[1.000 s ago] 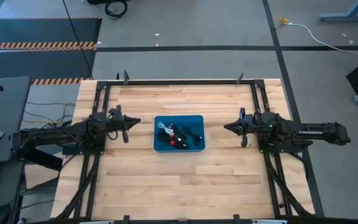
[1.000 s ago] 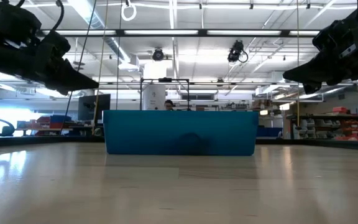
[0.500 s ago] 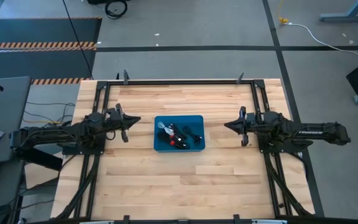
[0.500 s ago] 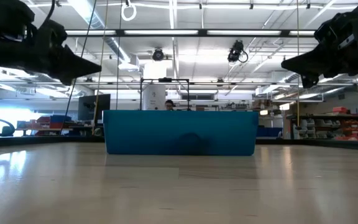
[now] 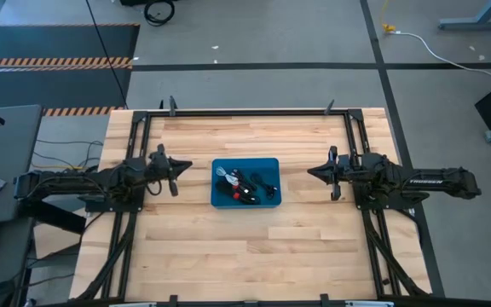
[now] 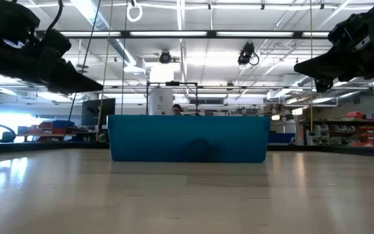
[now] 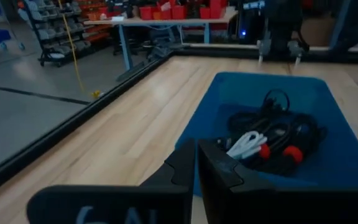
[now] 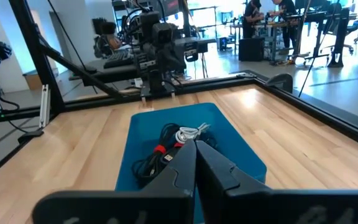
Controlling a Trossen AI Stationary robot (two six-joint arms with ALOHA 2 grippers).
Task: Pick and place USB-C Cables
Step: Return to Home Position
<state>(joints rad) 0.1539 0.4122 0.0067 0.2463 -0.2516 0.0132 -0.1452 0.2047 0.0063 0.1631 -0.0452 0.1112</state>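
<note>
A blue bin (image 5: 267,162) (image 6: 187,138) stands mid-table. Inside it, the USB-C cables (image 5: 245,184) (image 7: 269,134) (image 8: 173,146) lie heaped on the bin's floor: mostly black bundles, some with red parts, and one white. My left gripper (image 5: 184,173) (image 6: 101,86) (image 7: 196,146) hovers to the left of the bin with its fingers shut and empty. My right gripper (image 5: 309,173) (image 6: 296,65) (image 8: 196,144) hovers to the right of the bin, also shut and empty. Both point level at the bin, above rim height.
Black frame rails (image 5: 254,112) run along the table's far edge and down both sides under the arms. Bare wood (image 5: 245,247) lies on the bin's near and far sides. A white cord with a yellow end (image 5: 390,28) lies on the floor beyond the table.
My left gripper rose a little, then came down again to about where it was. My right gripper rose slightly and stayed there. The bin and cables have not moved.
</note>
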